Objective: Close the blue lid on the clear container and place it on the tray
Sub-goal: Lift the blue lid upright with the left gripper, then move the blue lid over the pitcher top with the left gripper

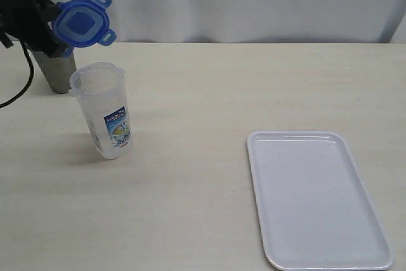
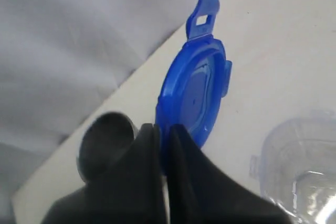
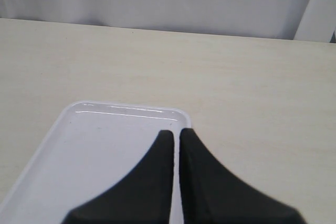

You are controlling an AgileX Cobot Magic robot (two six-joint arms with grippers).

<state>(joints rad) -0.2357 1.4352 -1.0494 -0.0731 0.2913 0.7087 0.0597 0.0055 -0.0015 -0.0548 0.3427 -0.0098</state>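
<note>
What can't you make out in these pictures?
- Exterior view: the cup has its top hidden behind the left gripper and the lid; the container label print is too small to read.
- Left wrist view: the lid edge pinched by the left gripper is hidden inside its grip; the container is cut off by the frame.
- Right wrist view: the tray is partly behind the right gripper and cut off by the frame.

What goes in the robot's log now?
left jaws: shut on blue lid | clear container: open, upright | tray: empty | right jaws: shut, empty
</note>
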